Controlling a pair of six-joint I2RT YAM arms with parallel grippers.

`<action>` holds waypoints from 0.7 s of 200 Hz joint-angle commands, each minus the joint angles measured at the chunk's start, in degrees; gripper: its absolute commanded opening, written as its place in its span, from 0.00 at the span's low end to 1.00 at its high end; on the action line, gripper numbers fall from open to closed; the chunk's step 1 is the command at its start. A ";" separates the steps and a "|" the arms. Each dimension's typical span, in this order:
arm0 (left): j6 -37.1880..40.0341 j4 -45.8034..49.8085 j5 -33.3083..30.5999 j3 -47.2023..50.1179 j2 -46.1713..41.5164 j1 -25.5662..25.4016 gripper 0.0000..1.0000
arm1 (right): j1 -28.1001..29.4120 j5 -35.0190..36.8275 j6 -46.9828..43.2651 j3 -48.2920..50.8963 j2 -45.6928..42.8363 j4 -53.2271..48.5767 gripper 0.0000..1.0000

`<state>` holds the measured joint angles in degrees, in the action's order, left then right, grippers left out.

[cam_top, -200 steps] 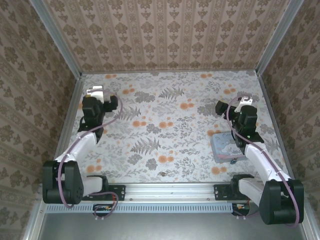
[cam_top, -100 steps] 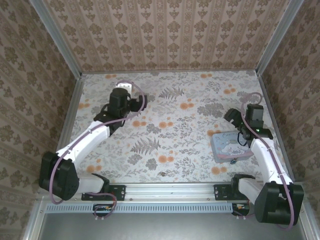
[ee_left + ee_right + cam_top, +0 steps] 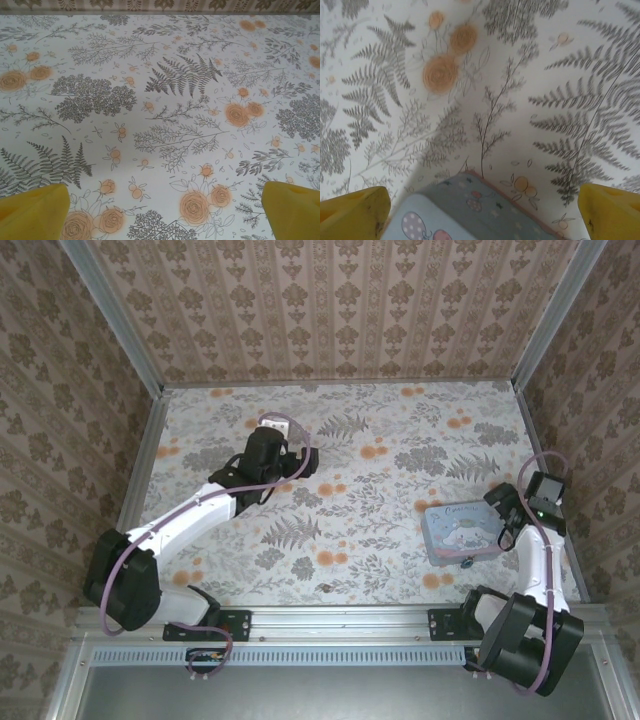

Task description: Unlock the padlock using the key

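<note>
The padlock is a tiny teal block with a dark part. It lies on the flowered table against the near edge of the pale blue tin. My right gripper hovers at the tin's far right corner. In the right wrist view this gripper is open, its yellow fingertips wide apart above a corner of the tin. My left gripper reaches over the table's middle left. It is open with only tablecloth between its fingertips. I cannot make out a key.
A tiny dark speck lies near the front rail, too small to identify. Patterned walls close in the table on three sides, and the right arm is close to the right wall.
The left arm has swung right and stretched from the left edge toward the table's middle. The right arm has pulled toward the right wall, uncovering the tin.
</note>
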<state>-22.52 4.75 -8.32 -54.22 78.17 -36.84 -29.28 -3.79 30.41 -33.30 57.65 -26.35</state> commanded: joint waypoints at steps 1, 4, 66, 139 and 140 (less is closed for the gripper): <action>-1.69 0.52 1.28 -1.48 0.01 -0.50 1.00 | -0.17 -8.18 1.08 2.05 1.06 1.20 0.93; -1.73 0.52 1.35 -1.50 0.05 -0.51 1.00 | -0.17 -9.00 1.30 2.33 1.02 1.47 0.93; -3.13 0.95 2.65 -1.66 -0.61 -0.95 1.00 | 6.72 -18.11 11.84 9.00 -7.57 4.97 0.86; -5.05 1.05 3.24 0.54 -1.10 -1.13 1.00 | 28.64 -11.70 26.33 10.15 -4.13 17.81 0.85; -5.06 1.05 3.19 0.53 -1.10 -1.13 1.00 | 28.83 -11.64 26.44 10.08 -3.95 17.99 0.85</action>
<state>-26.00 4.78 -5.78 -54.19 78.17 -37.54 -4.93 -17.80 50.35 -22.92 50.98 -14.72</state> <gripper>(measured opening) 0.999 0.848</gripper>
